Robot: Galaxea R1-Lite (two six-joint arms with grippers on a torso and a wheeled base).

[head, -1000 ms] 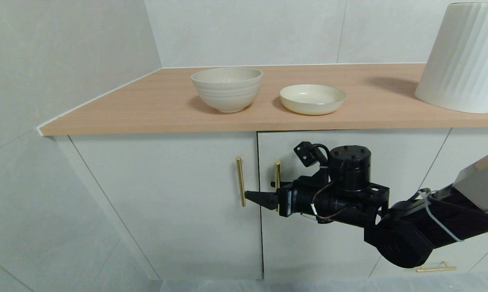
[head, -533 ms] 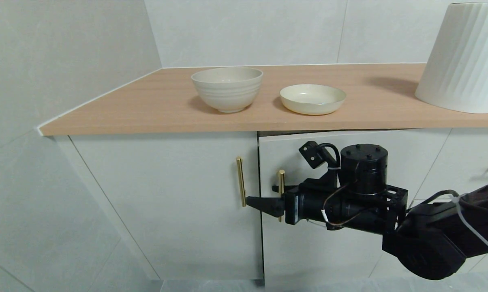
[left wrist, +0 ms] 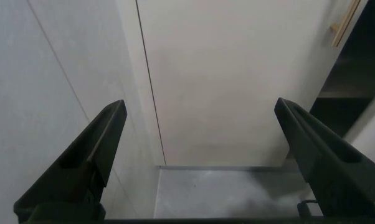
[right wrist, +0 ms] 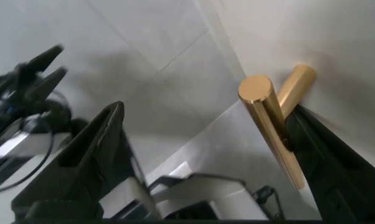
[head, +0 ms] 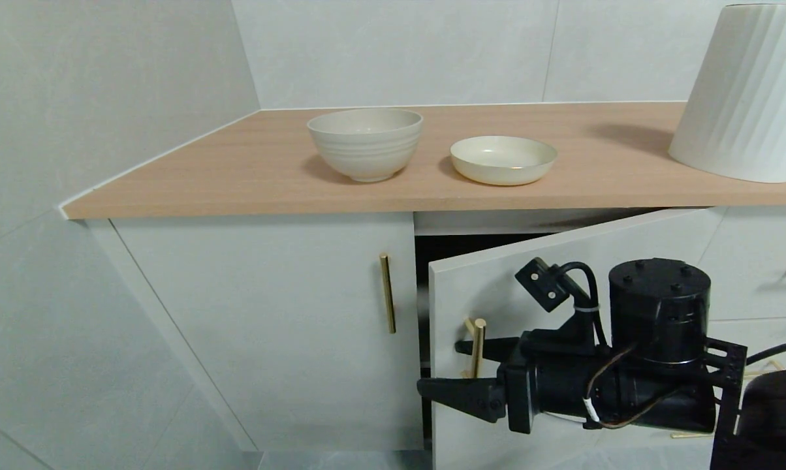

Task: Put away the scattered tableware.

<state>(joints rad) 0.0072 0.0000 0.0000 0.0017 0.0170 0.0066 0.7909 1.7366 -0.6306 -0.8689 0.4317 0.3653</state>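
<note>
Two pieces, bowl [head: 365, 143] and shallow dish [head: 503, 158], sit on the countertop [head: 236, 176]. Right gripper [head: 440, 367] is spread wide, hooking the brass handle [head: 476, 339] of the part-open cabinet door [head: 563, 261], probably by one finger. Handle could slip free. Left gripper [left wrist: 200, 109] gapes empty.

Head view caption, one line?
Right gripper at the gold handle of a partly open cabinet door; bowl and shallow dish sit on the countertop.
</note>
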